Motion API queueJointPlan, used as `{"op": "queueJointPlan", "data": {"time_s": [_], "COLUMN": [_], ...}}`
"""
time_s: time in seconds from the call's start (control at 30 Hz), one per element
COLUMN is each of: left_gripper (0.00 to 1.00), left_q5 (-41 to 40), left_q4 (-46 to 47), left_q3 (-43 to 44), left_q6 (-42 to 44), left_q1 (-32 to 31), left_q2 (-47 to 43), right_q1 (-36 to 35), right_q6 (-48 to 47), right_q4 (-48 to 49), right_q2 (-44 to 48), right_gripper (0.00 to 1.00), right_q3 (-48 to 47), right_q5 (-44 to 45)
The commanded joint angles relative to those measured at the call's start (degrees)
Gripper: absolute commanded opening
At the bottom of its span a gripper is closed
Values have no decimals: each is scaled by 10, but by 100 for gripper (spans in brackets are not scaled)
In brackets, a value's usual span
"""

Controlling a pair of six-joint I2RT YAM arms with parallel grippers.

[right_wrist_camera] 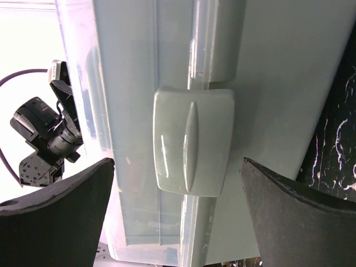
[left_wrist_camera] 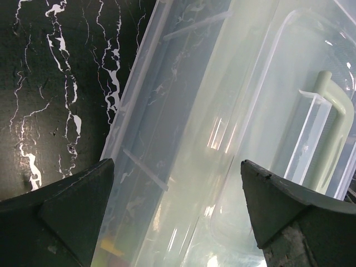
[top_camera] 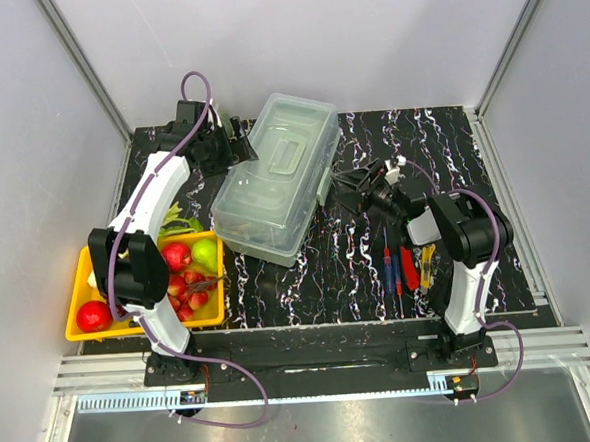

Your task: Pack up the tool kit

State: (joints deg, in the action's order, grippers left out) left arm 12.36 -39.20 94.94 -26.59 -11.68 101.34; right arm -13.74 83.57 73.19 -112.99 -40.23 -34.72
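The tool kit's pale translucent toolbox [top_camera: 278, 182] stands mid-table with its lid down and the lid handle [top_camera: 289, 151] on top. My left gripper [top_camera: 236, 142] hovers open at the box's left long side, near its middle; in the left wrist view [left_wrist_camera: 175, 192] its fingers [left_wrist_camera: 72, 214] frame the lid's edge. My right gripper [top_camera: 343, 190] is open at the box's right side, facing the front latch [right_wrist_camera: 193, 142], which lies between its fingers [right_wrist_camera: 300, 214] without touching them. A blue-handled screwdriver [top_camera: 388, 260], a red tool [top_camera: 408, 267] and a yellow tool [top_camera: 429, 265] lie on the table by the right arm.
A yellow fruit tray [top_camera: 146, 330] with apples and a pear sits at the front left beside the left arm's base. The black marbled table top [top_camera: 338, 268] ends at grey walls on three sides. The left arm's wrist [right_wrist_camera: 47, 136] shows behind the box in the right wrist view.
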Motion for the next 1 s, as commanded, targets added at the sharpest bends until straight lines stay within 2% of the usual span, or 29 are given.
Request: {"op": "queueJointPlan", "data": {"time_s": [0.0, 0.13, 0.23, 0.33, 0.47, 0.53, 0.67, 0.97], "left_gripper": [99, 99, 99, 99, 99, 99, 99, 99], "left_q5": [-32, -30, -30, -35, -37, -37, -38, -37], "left_q4": [-19, -19, -21, -25, -26, -26, -27, -34], "left_q3": [20, 22, 24, 25, 24, 24, 27, 52], "left_q6": [22, 22, 23, 26, 27, 26, 29, 50], "left_q1": [-1, 0, 0, 0, 0, 0, 0, -1], "left_q2": [-17, -17, -17, -16, -16, -15, -16, -35], "right_q1": [4, 1, -1, -4, -9, -10, -9, -10], "right_q6": [-44, -54, -91, -171, -271, -290, -308, -353], "right_q4": [40, 28, -44, -186, -412, -472, -538, -561], "right_q2": [33, 22, 34, 74, 151, 173, 196, 261], "right_gripper": [99, 99, 99, 99, 99, 99, 99, 92], "right_q3": [-13, -48, -62, -69, -95, -101, -110, -82], "right_q5": [2, -25, -25, -3, 78, 109, 141, 152]}}
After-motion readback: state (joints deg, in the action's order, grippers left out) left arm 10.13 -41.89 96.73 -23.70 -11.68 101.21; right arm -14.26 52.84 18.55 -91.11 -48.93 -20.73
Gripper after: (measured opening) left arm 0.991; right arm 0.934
